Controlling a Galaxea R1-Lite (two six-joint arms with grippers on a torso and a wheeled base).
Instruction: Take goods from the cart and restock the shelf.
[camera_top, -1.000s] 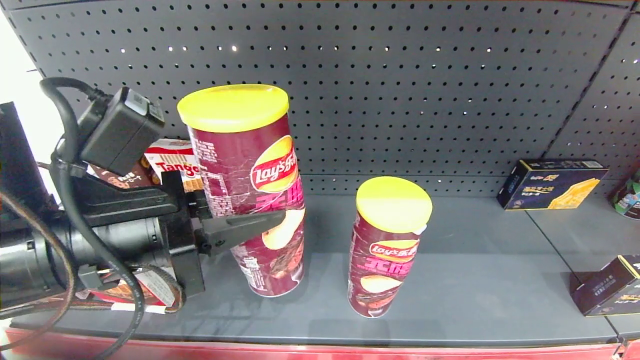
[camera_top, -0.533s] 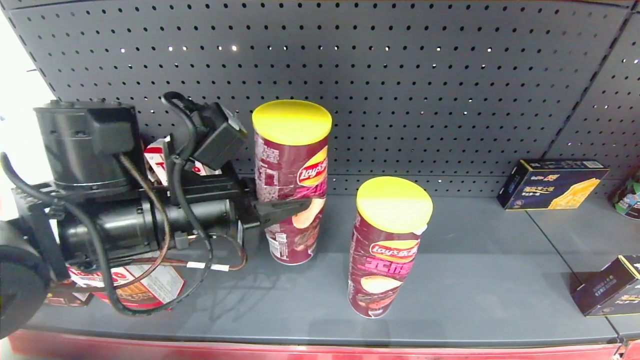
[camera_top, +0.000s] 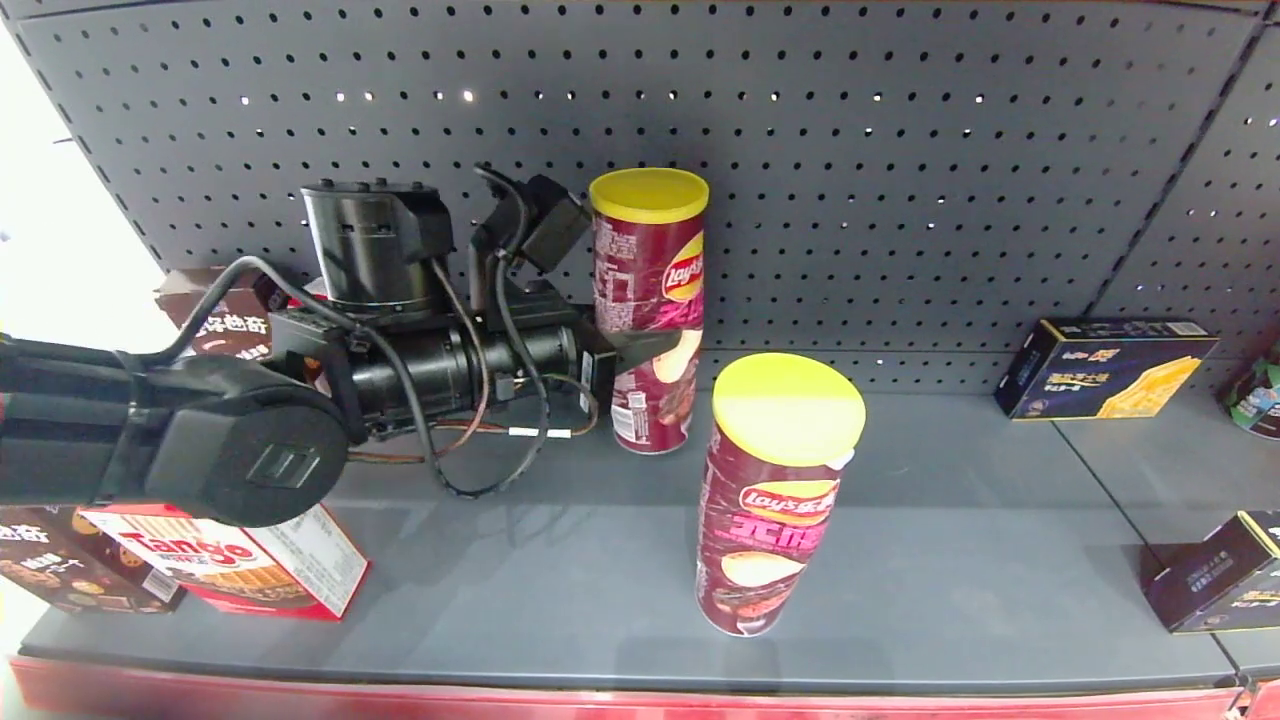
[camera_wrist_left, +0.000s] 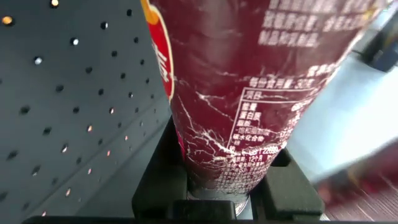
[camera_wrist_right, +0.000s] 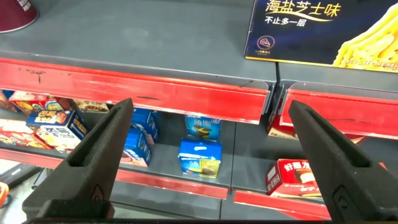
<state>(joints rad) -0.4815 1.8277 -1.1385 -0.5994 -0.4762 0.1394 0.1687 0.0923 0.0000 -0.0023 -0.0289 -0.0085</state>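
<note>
My left gripper (camera_top: 640, 350) is shut on a maroon chip can with a yellow lid (camera_top: 652, 300), holding it upright close to the pegboard back wall (camera_top: 850, 180) at the rear of the grey shelf (camera_top: 950, 560). In the left wrist view the same can (camera_wrist_left: 242, 106) sits between the black fingers (camera_wrist_left: 158, 183). A second identical can (camera_top: 772, 490) stands on the shelf nearer the front, to the right of the held one. My right gripper (camera_wrist_right: 217, 155) is open, hanging in front of the red shelf edge (camera_wrist_right: 186, 90) with nothing between its fingers.
A red wafer box (camera_top: 240, 565) and a brown box (camera_top: 60, 570) lie at the shelf's front left. Dark blue boxes (camera_top: 1100, 365) (camera_top: 1215, 575) sit at the right. Lower shelves hold blue boxes (camera_wrist_right: 199, 155). The shelf surface between the front can and the right boxes is bare.
My left arm has carried the can from the front left of the shelf toward the back and right, up near the pegboard. The front can has stayed put.
</note>
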